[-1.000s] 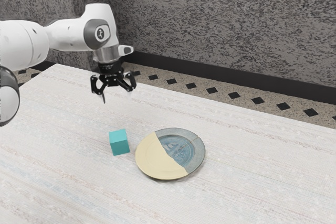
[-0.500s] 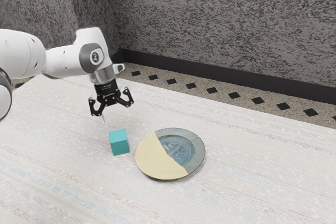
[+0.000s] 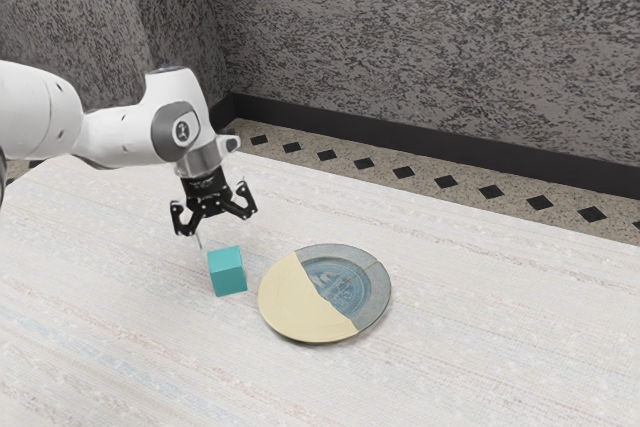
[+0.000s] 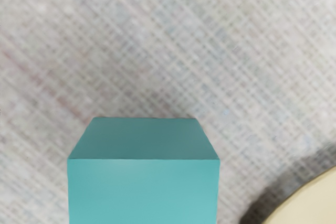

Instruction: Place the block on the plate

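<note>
The teal block [image 3: 228,273] sits flat on the table [image 3: 480,337], off the plate [image 3: 290,302] and just beside it, toward the exterior view's left. A narrow strip of pale, streaked tabletop lies between the two. The plate is round and rests flat; it is the one dish on the table. Its side nearest the block is plain cream, while the rest has a gray rim around a blue, patterned center, and an uneven line divides the two parts.

The robot's gripper [image 3: 219,223] hangs above the block, fingers spread well apart and holding nothing. It points down at the tabletop, and the block is below it, on the table.

In the wrist view the block looms large, its top and one side face in sight, with a piece of the plate's cream edge near it and a dark shadow along that rim.
</note>
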Action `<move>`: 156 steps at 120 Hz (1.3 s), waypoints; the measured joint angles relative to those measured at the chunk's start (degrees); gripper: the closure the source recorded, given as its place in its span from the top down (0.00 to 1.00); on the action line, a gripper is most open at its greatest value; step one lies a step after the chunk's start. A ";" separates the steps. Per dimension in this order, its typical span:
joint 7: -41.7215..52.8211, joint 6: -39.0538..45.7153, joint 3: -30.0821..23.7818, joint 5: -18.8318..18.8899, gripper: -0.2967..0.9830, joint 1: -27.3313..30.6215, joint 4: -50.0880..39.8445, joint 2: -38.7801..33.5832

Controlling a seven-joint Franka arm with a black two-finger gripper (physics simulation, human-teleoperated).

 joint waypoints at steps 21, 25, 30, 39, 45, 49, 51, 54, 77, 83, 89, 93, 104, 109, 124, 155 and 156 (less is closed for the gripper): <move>1.95 1.68 0.04 0.06 0.77 0.01 -0.70 1.09; 2.27 1.93 0.04 0.04 0.77 -0.01 -0.76 1.28; 2.64 2.20 0.04 -0.03 0.77 -0.04 -0.81 1.55; 3.24 2.78 0.02 -0.29 0.77 -0.06 -1.03 2.20; 3.60 3.23 0.00 -0.47 0.77 -0.07 -1.57 2.37; 3.83 3.50 0.02 -0.59 0.77 -0.07 -1.94 2.39; 3.94 3.67 0.00 -0.64 0.77 -0.06 -2.22 2.38; 4.10 3.91 -0.01 -0.71 0.77 -0.04 -2.58 2.39; 5.13 5.16 -0.04 -1.25 0.77 -0.06 -3.25 3.40; 5.35 5.41 -0.07 -1.34 0.77 -0.04 -3.23 3.92; 5.55 5.64 -0.11 -1.40 0.77 -0.06 -3.20 4.36; 5.67 5.83 -0.12 -1.43 0.77 -0.06 -3.20 4.66; 5.99 6.23 -0.13 -1.48 0.75 -0.06 -3.19 4.87; 6.12 6.37 -0.13 -1.49 0.72 -0.07 -3.19 4.79; 6.76 6.85 -0.11 -1.52 0.61 -0.06 -3.19 4.61; 8.11 7.60 -0.05 -1.41 0.55 -0.07 -3.19 4.06; 8.14 7.60 -0.05 -1.41 0.55 -0.06 -3.19 3.99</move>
